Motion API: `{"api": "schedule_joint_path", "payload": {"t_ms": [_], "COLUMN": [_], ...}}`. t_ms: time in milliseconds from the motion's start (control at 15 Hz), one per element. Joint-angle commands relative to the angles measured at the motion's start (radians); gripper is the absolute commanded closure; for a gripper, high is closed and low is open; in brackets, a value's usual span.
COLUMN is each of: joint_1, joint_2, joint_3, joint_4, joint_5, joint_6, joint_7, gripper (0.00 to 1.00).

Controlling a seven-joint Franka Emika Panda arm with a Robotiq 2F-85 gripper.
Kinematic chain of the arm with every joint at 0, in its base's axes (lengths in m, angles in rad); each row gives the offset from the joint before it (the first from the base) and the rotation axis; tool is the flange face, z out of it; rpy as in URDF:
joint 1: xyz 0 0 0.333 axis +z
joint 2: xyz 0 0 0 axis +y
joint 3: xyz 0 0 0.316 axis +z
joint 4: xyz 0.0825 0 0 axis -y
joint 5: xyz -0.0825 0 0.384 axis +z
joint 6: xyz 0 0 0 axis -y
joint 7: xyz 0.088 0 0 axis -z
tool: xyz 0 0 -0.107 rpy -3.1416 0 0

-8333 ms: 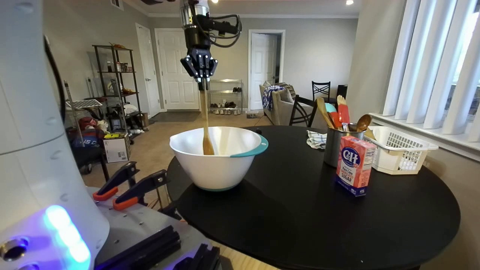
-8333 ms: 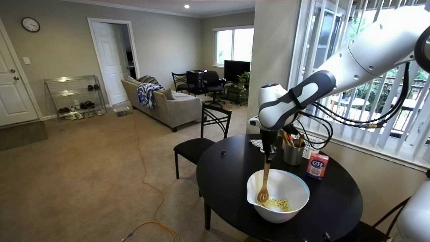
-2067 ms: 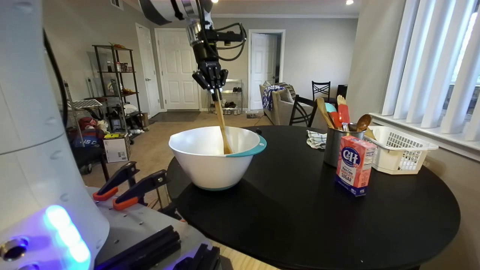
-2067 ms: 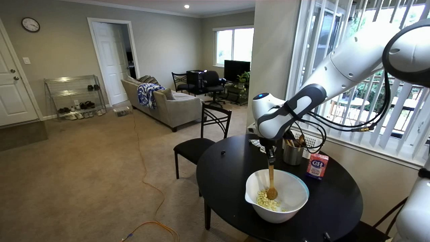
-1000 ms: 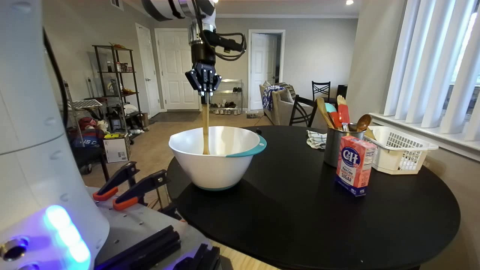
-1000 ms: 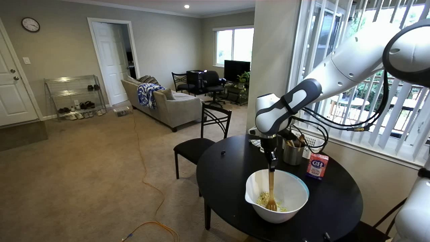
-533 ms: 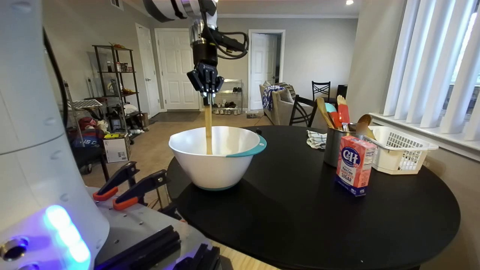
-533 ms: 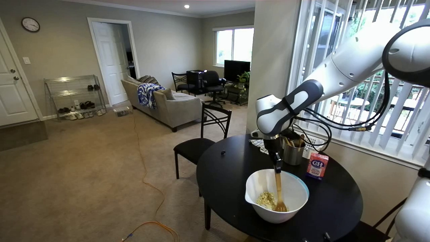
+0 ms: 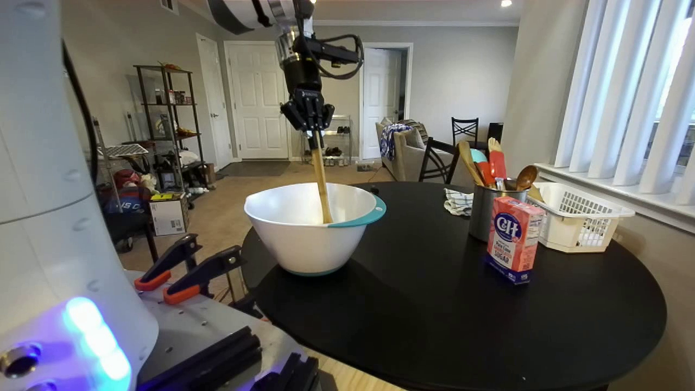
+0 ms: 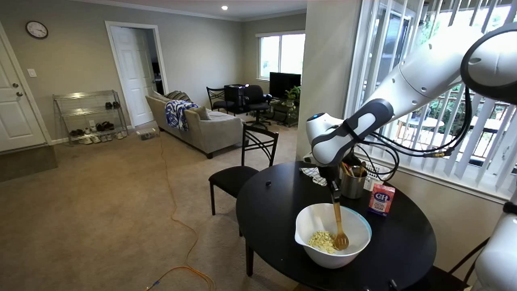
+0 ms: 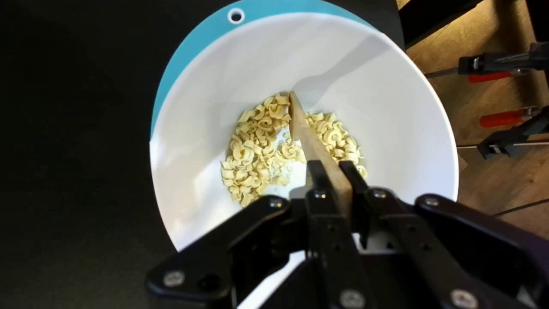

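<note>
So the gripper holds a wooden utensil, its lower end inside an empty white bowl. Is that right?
Not quite: the white bowl isn't empty. The wrist view shows pale, curled pieces at its bottom. The gripper does hold the wooden utensil with its lower end inside.

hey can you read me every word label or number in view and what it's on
"C&H" on the sugar box
"Pure Cane", same box
"SUGAR", same box; line above blurred
"US C", apparently, on the blue bundle
Too small to read: wall clock numerals, cardboard box print, gripper lettering
</note>
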State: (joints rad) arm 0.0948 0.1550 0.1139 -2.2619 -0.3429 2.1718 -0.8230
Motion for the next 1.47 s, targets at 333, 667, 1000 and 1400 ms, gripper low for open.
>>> {"api": "schedule_joint_path", "payload": {"t_ms": [333,667,1000,1400], "joint_1": [-0.002,-0.02,-0.022,-0.012], "joint_2": [-0.035,-0.035,-0.033,-0.029], "joint_3": [-0.001,0.013,0.02,0.018], "joint_4": [-0.022,-0.027,-0.027,-0.02], "joint_5": [-0.014,0.127,0.245,0.229], "joint_6": [0.156,0.185,0.156,0.069], "joint_7": [0.094,0.002,-0.094,-0.153], "gripper": [0.97,0.97,0.97,0.97]}}
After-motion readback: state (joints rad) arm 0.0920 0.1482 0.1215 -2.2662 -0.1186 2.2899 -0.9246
